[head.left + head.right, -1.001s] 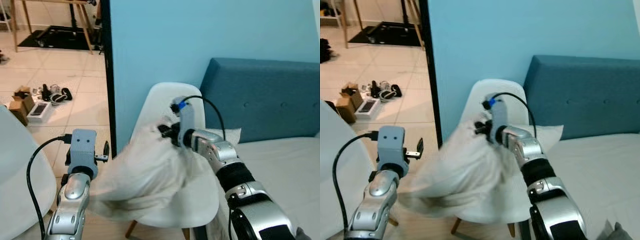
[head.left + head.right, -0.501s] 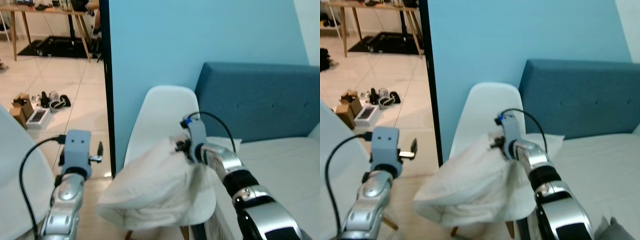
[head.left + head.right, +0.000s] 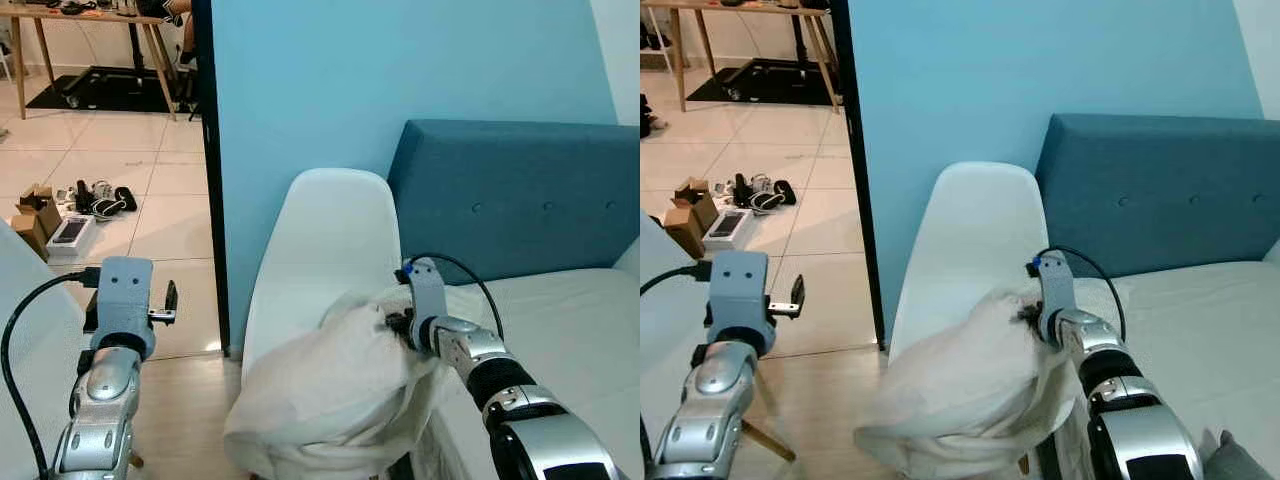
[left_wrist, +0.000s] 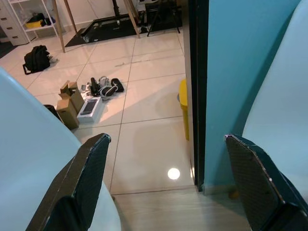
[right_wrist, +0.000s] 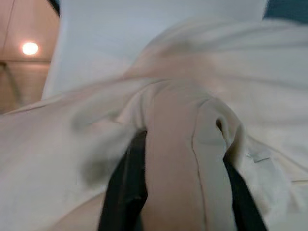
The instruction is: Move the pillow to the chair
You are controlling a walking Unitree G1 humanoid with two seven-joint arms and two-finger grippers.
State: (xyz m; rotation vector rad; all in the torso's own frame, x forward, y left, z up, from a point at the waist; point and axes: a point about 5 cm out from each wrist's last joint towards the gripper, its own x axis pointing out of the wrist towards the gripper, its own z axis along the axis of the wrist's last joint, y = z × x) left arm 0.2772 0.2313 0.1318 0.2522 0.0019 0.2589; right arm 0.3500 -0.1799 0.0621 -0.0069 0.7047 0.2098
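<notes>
A cream pillow [image 3: 330,390] lies slumped on the seat of the white chair [image 3: 330,235], its lower edge hanging over the front. My right gripper [image 3: 392,318] is shut on a fold at the pillow's upper right corner; in the right wrist view the black fingers [image 5: 124,190] pinch the bunched fabric [image 5: 178,154]. My left gripper [image 3: 168,300] is open and holds nothing, apart from the pillow and left of the chair, above the floor. In the left wrist view its fingers [image 4: 86,178] stand wide apart.
A blue headboard [image 3: 520,195] and a white mattress [image 3: 575,330] stand right of the chair. The light blue wall ends in a black edge [image 3: 208,170]. Another white chair [image 3: 20,320] is at my left. Boxes and clutter [image 3: 70,205] lie on the tiled floor, and a yellow object [image 4: 183,108].
My right gripper has come down along the chair back with the pillow, which now rests lower on the seat. The left gripper has drawn away from the pillow. The camera shifted.
</notes>
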